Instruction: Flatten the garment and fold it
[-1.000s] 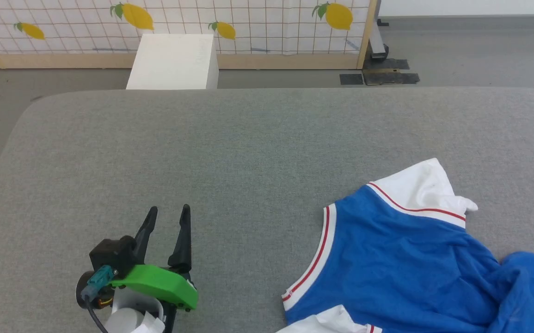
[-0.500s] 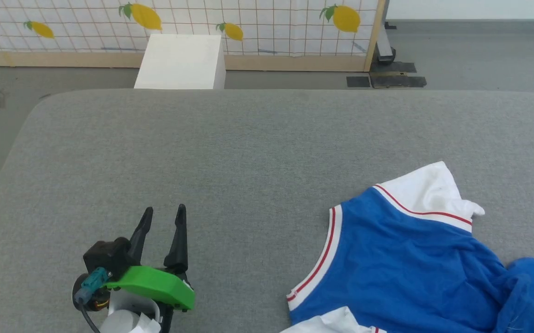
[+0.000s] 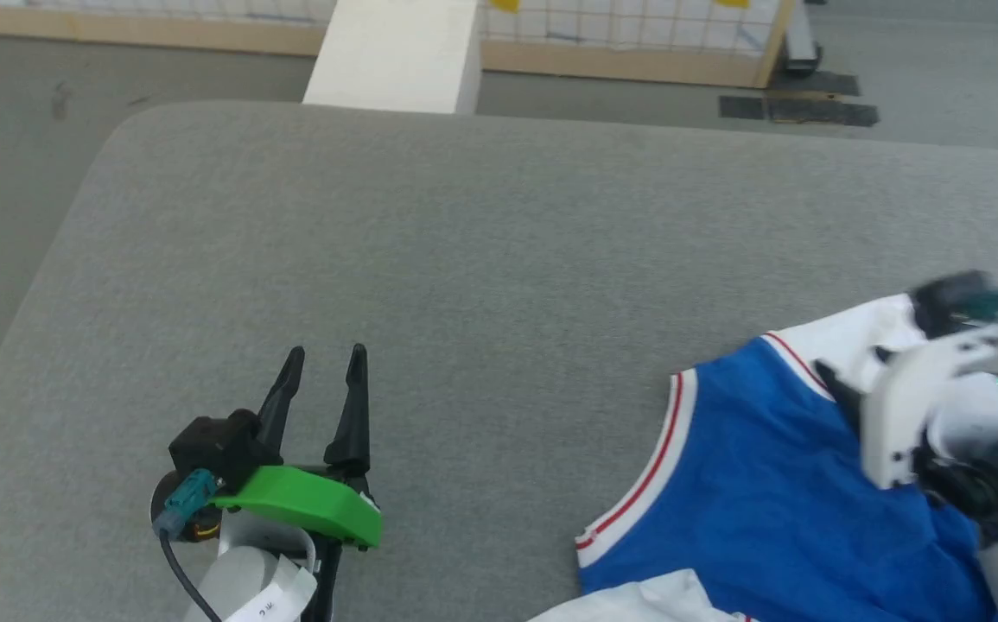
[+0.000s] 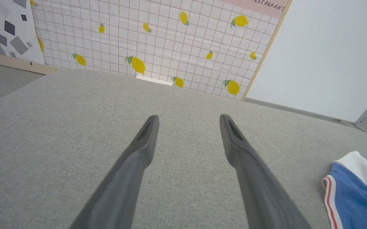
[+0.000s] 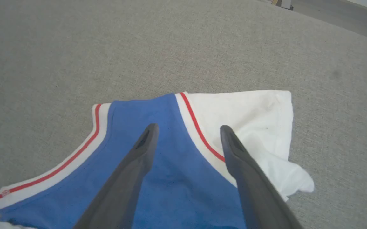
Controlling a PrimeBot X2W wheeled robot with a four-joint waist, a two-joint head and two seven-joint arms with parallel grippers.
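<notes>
Our right claw is over the shirt, fingers apart with nothing between them. One finger lies above the blue body, the other above the white sleeve, which spreads out just ahead of the tips. Our left claw is also spread, over bare gray table, and the shirt lies well off to its right.

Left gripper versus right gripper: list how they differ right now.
The left gripper hangs over the bare gray surface, apart from the garment. The right gripper hangs over the garment, its fingers either side of the red-striped sleeve seam. The left gripper's wrist wears a green cover; the right gripper's has a white cover. Both are open, holding nothing.
</notes>
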